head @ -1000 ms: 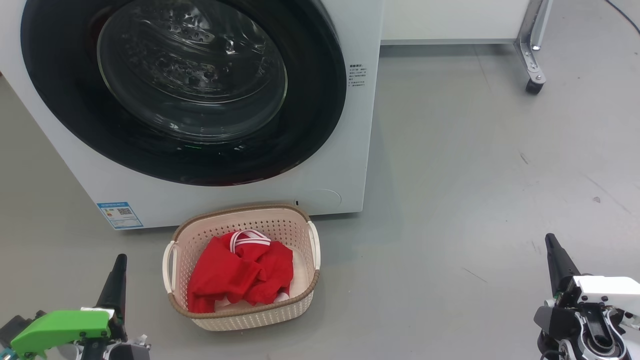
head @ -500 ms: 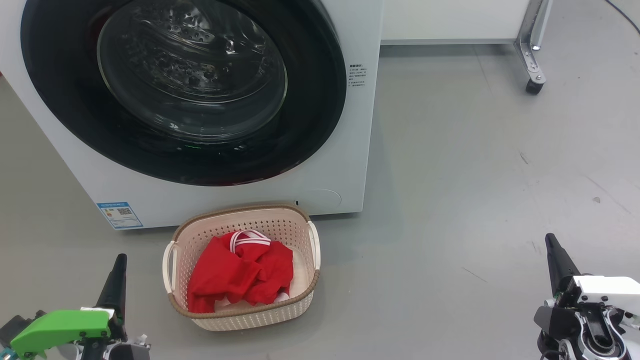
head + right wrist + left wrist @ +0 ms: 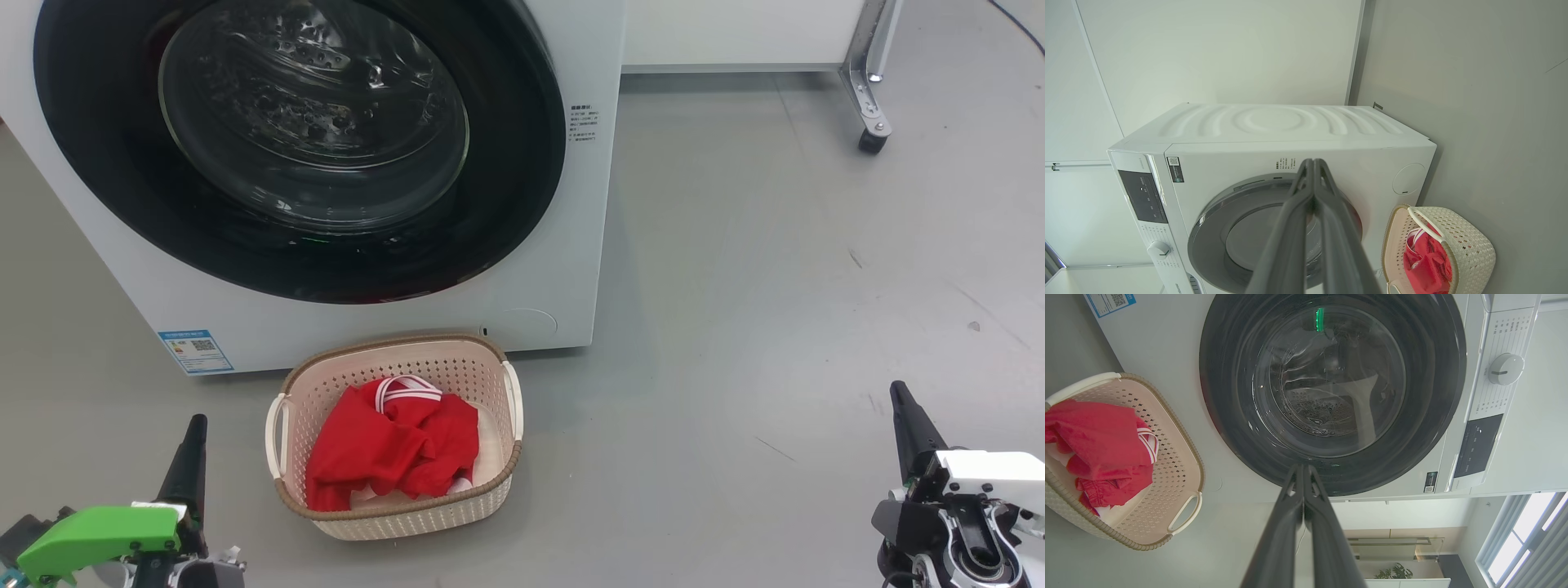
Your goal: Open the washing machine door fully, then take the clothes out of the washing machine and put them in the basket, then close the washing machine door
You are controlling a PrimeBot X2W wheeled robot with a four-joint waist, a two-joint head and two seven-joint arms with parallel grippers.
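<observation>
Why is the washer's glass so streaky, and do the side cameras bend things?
Head view: the washing machine door glass carries reflections. Left wrist view: the window glares white; straight edges curve. Right wrist view: the washing machine looks skewed.

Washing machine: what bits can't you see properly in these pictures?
- What's inside the washing machine, head view: reflections on the washing machine door hide it.
- Print on the blue sticker, head view: too small.
- Bottom of the basket, head view: the clothes cover it.

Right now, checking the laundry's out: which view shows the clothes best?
The head view: the clothes lie whole in the basket. The left wrist view crops them at its edge; the right wrist view shows them small.
</observation>
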